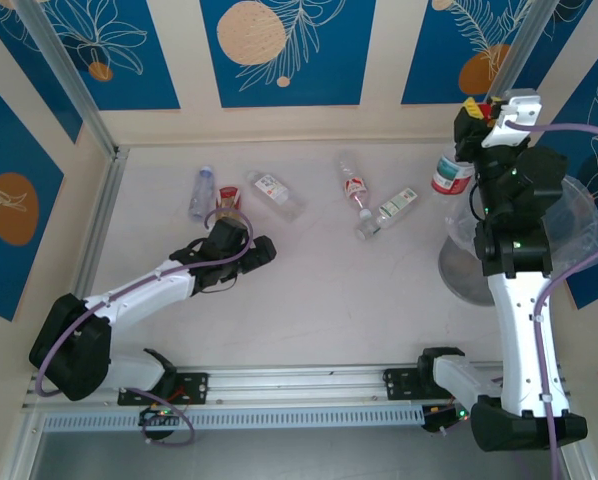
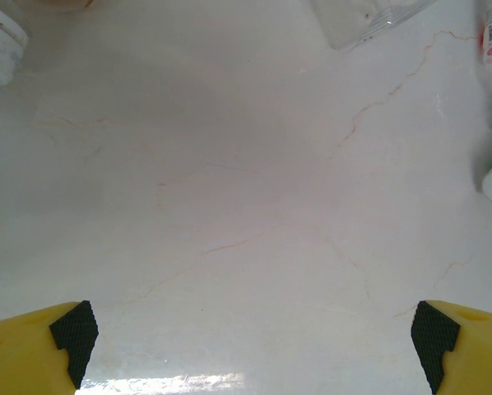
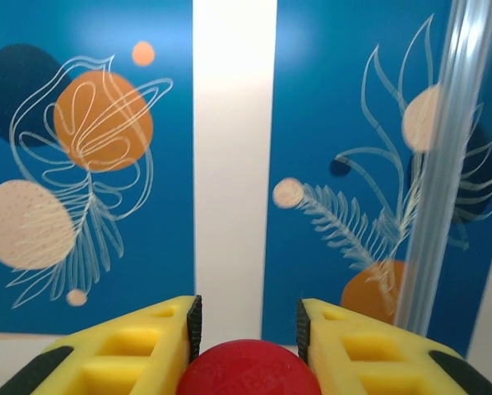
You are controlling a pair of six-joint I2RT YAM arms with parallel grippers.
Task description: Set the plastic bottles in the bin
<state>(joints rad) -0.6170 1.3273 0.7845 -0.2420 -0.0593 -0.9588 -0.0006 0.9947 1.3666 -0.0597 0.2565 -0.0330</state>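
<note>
Gripping recorded at right gripper (image 3: pixel 248 327), jaws closed on red-capped bottle (image 1: pixel 449 172), held raised near bin (image 1: pixel 457 255), left gripper (image 2: pixel 254 337) spread wide, nothing held, tabletop (image 2: pixel 246 206) beneath.

Blue leaf-print panels (image 1: pixel 319 60) (cream-framed) surround a pale marbled table (image 1: pixel 319 290).

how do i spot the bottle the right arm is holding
Find the bin, the round basket lined with clear plastic at the table's right edge. Just left of it, the right hand grips a clear bottle with a red label by its red cap. It is the one bottle in a hand; the other bottles rest on the table.
</note>
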